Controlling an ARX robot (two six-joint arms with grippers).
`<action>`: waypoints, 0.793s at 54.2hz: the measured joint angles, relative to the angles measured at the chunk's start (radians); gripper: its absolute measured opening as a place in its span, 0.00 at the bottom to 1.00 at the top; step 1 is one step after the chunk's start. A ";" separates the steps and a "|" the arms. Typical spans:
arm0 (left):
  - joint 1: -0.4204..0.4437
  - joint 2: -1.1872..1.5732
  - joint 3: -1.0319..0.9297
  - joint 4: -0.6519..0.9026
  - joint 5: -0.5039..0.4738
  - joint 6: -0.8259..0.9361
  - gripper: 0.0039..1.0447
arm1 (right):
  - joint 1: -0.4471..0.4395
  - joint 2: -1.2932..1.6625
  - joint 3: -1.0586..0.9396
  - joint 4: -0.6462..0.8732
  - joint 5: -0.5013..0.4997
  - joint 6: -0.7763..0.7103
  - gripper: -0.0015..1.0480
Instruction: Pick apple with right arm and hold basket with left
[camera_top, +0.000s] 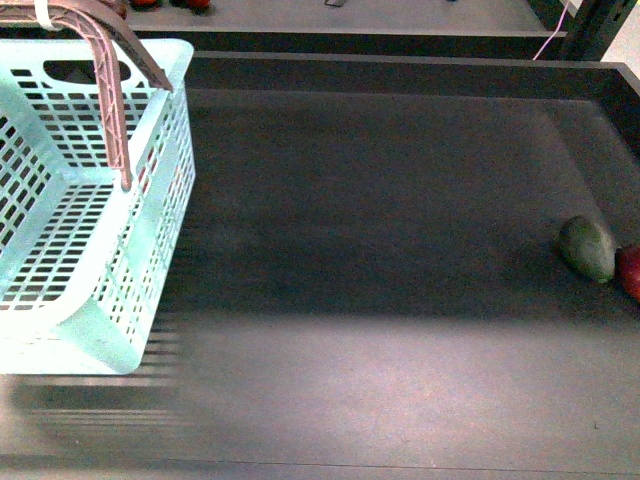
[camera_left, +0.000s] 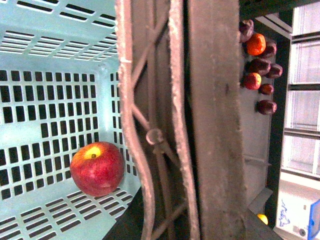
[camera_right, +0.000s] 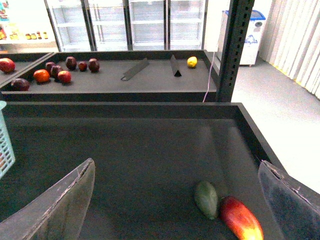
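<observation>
We found the glossy red, yellow-blushed apple (camera_left: 97, 168) lying inside the pale mint slotted plastic basket (camera_top: 160, 230) at the left of the dark table (camera_top: 380, 300). The right end effector (camera_right: 176, 165) was spread and empty; the left end effector was closed on the basket's handle.

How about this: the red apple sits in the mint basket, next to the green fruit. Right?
No. The apple sits in the basket with nothing beside it, as the left wrist view shows. The green fruit lies far off on the dark table.
</observation>
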 joint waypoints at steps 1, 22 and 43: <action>0.002 0.000 -0.003 0.001 0.000 -0.002 0.14 | 0.000 0.000 0.000 0.000 0.000 0.000 0.92; 0.035 0.026 -0.066 -0.004 0.003 -0.042 0.14 | 0.000 0.000 0.000 0.000 0.000 0.000 0.92; 0.027 0.024 -0.069 -0.104 0.018 -0.056 0.33 | 0.000 0.000 0.000 0.000 0.000 0.000 0.92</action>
